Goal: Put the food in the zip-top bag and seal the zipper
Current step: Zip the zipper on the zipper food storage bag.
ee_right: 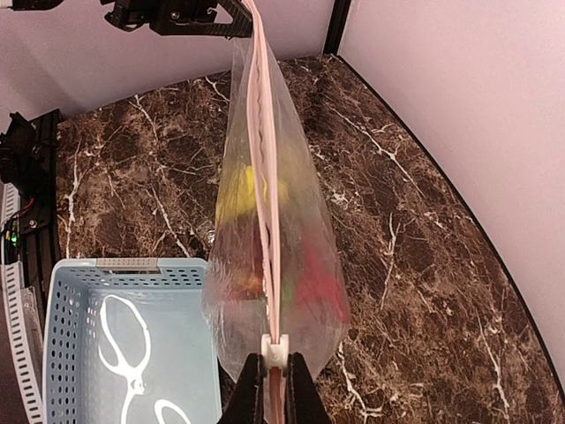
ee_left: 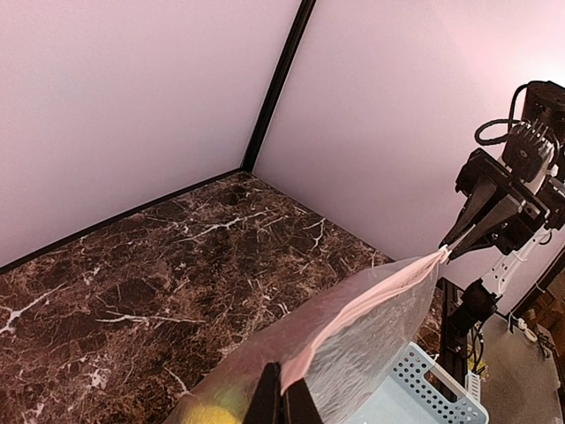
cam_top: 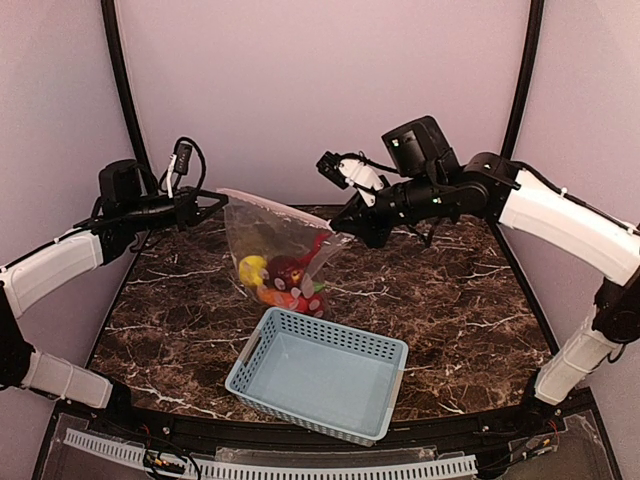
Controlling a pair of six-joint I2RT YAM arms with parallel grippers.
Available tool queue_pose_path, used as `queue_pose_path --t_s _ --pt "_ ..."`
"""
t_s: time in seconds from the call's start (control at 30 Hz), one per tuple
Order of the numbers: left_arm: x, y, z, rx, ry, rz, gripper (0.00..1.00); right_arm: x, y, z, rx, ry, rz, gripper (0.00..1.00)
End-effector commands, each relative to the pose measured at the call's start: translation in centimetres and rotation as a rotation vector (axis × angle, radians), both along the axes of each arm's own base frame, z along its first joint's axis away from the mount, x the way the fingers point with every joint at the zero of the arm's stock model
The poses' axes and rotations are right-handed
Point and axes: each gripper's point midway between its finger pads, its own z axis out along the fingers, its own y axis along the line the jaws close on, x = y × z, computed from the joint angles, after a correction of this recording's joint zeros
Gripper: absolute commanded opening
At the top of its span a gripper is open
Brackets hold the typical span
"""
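Pinched left gripper (cam_top: 207, 203) tight on one end of the zipper (ee_right: 263, 168), right gripper (ee_right: 274, 389) tight on the other, just behind the white slider tab (ee_right: 275, 350). Held zip-top bag (cam_top: 262, 232) stretched between them, food (cam_top: 285, 281) sagging at its bottom. Risked a corner slipping free under that weight, or a gap by the slider. Below: dark white-veined marble tabletop (cam_top: 455, 290), light blue lattice basket (cam_top: 322, 376) just beside the bag; pale lilac walls.

white-shelled arms (cam_top: 560, 215), black joints, looping black cables (cam_top: 185, 150); left end effector (cam_top: 220, 196) and right end effector (cam_top: 347, 228) black.
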Motion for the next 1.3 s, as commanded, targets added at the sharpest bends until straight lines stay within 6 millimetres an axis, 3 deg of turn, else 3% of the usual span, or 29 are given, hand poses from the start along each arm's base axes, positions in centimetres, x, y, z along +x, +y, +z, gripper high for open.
queue_pose_path --t_s 0.0,0.27,0.5,0.63,0.67,0.73,0.87,0.9,1.03,1.17,1.2,1.23,1.27 --pt "0.3 1.5 1.8 -0.020 -0.068 0.054 0.01 -0.3 -2.1 -0.6 -0.037 0.028 -0.051 0.00" --pt "0.2 1.6 1.9 -0.033 -0.069 0.044 0.01 -0.6 -2.4 -0.6 -0.033 0.040 -0.051 0.00" --pt "-0.2 1.3 1.7 -0.024 -0.063 0.012 0.03 -0.7 -1.1 -0.4 -0.008 0.064 -0.018 0.00" --pt "-0.5 1.6 2.0 0.016 -0.097 0.032 0.28 -0.7 -0.4 0.1 0.020 0.065 -0.001 0.00" --pt "-0.5 1.7 2.1 0.026 -0.105 0.049 0.45 -0.8 -0.3 0.2 0.029 0.067 0.005 0.00" --pt "-0.7 2.0 2.7 0.067 -0.144 0.086 0.64 -0.8 0.0 0.4 0.040 0.069 0.012 0.00" --pt "-2.3 2.3 4.1 0.221 -0.233 0.176 0.79 -0.8 0.3 0.6 0.057 0.067 0.022 0.00" --pt "-2.6 2.2 5.2 0.250 -0.286 0.181 0.81 -0.8 0.4 0.5 0.061 0.067 0.025 0.00" --pt "-4.7 -0.4 6.7 0.282 -0.324 0.109 0.86 -1.0 0.7 0.4 0.082 0.073 0.036 0.00" --pt "-7.1 -5.7 6.2 0.318 -0.336 -0.055 0.87 -1.3 0.8 0.3 0.096 0.076 0.045 0.00" --pt "-7.1 -6.9 5.3 0.337 -0.320 -0.088 0.87 -1.3 0.8 0.3 0.100 0.075 0.044 0.00" --pt "-8.2 -8.4 5.9 0.331 -0.344 -0.139 0.87 -1.3 0.7 0.2 0.101 0.076 0.045 0.00" --pt "-7.9 -9.6 5.7 0.338 -0.336 -0.167 0.88 -1.4 0.7 0.2 0.102 0.076 0.045 0.00"
